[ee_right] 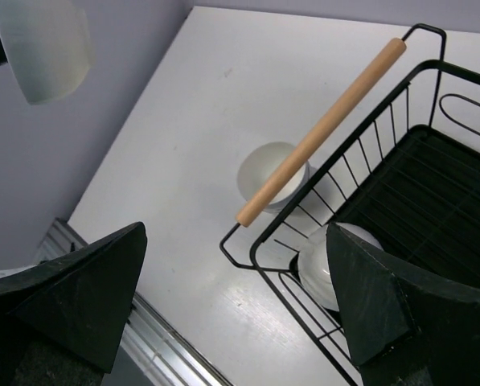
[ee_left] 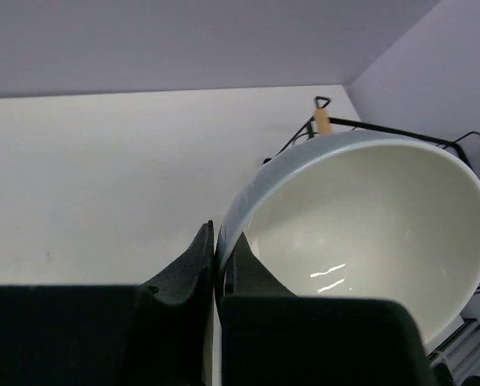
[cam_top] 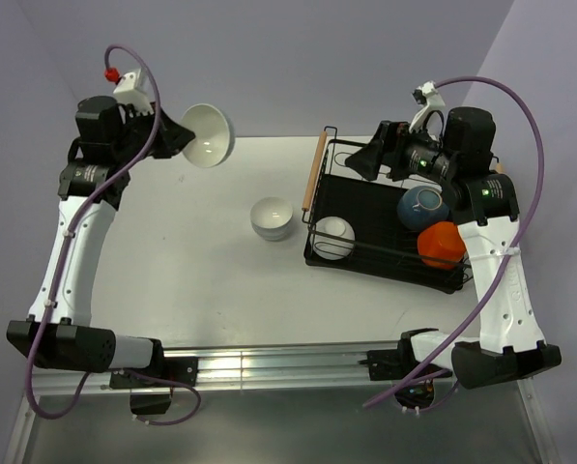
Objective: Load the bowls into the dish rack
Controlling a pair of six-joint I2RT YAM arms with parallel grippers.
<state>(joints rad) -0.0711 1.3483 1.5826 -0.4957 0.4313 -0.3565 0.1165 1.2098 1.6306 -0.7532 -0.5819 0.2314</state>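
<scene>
My left gripper (cam_top: 177, 135) is shut on the rim of a white bowl (cam_top: 207, 135) and holds it tilted, high above the table's far left. In the left wrist view the fingers (ee_left: 193, 265) pinch the bowl's wall (ee_left: 368, 217). White bowls (cam_top: 272, 217) stand stacked on the table left of the dish rack (cam_top: 313, 184). In the rack are a white bowl (cam_top: 333, 237), a dark blue bowl (cam_top: 422, 206) and an orange bowl (cam_top: 441, 244). My right gripper (cam_top: 360, 159) is open and empty above the rack's far left corner.
The right wrist view shows the rack's wooden handle (ee_right: 324, 129), the stacked bowls (ee_right: 268, 173) beyond it, the racked white bowl (ee_right: 320, 261) and the held bowl (ee_right: 43, 44). A metal rail (cam_top: 269, 362) runs along the table's near edge.
</scene>
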